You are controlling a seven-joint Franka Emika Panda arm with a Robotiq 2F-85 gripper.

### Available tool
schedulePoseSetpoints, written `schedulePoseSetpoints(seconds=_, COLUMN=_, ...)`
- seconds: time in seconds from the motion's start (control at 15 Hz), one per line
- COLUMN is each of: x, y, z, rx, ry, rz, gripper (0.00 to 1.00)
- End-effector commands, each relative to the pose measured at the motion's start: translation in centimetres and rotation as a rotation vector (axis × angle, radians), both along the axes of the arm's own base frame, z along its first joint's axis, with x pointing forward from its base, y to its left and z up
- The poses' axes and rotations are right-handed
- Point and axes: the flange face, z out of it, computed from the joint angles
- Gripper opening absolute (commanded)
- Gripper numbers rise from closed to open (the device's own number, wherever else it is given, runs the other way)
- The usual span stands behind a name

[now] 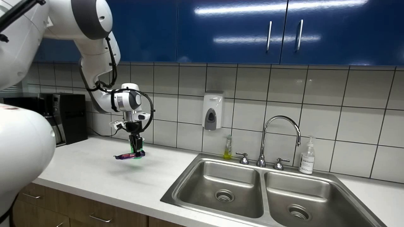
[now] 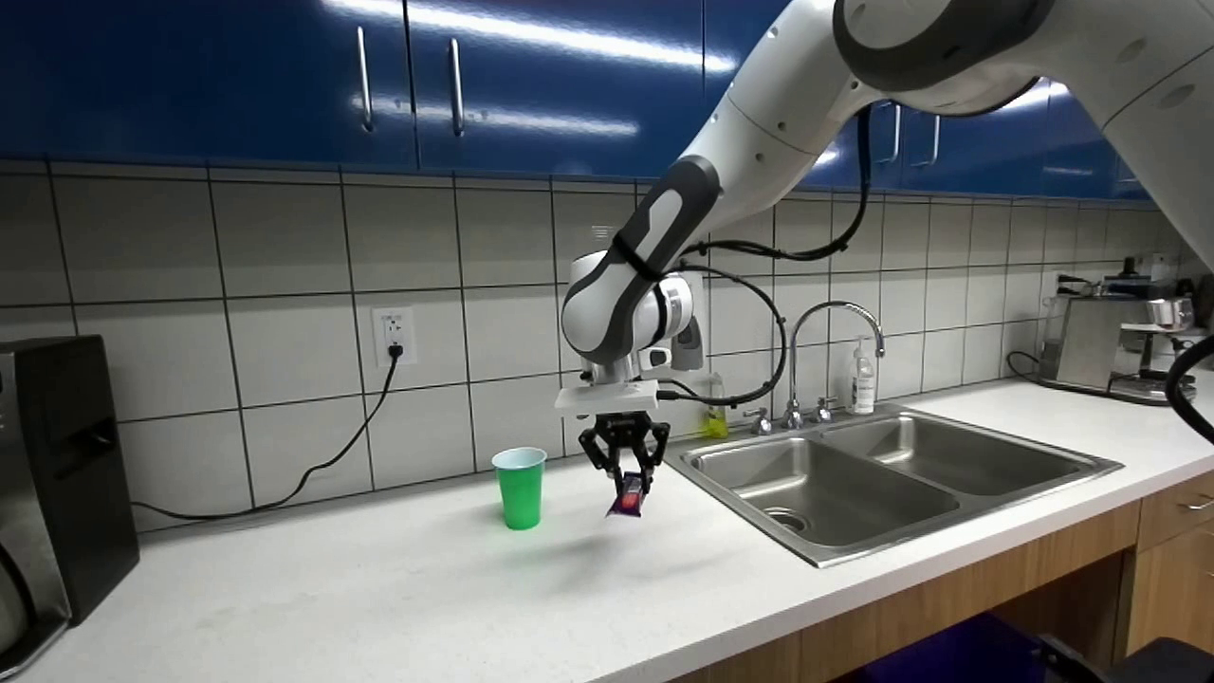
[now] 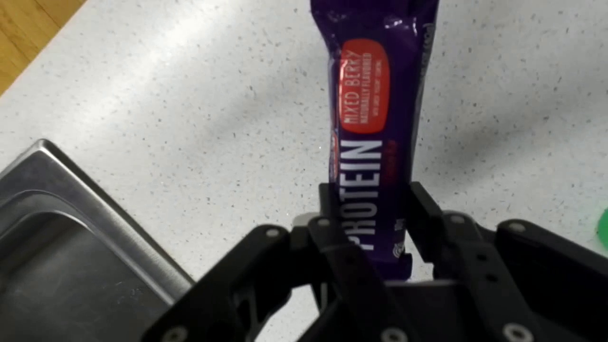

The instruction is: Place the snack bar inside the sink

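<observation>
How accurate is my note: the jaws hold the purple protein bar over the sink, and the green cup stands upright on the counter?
Not quite: the wrist view shows the purple protein bar over the counter, not the sink. The rest is right: the jaws hold it, and the green cup is upright on the counter.

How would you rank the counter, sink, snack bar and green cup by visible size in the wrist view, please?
1. Counter
2. Sink and snack bar, too alike to rank; bar is nearer the camera
3. Green cup, only its edge shows
</observation>
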Motion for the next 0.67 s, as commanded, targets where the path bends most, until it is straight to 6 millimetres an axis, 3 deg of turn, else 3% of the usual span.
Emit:
schedulePoseSetpoints(seconds=0.0, x=-2.8, y=-1.2, z=2.1, rx=-0.002, ry=0.025, rz=0.104, gripper=0.14)
schedulePoseSetpoints(seconds=0.6, x=-4.9, y=-5.6, z=3.7, rx=-0.007, ry=0.019, rz=0.087, gripper=0.14)
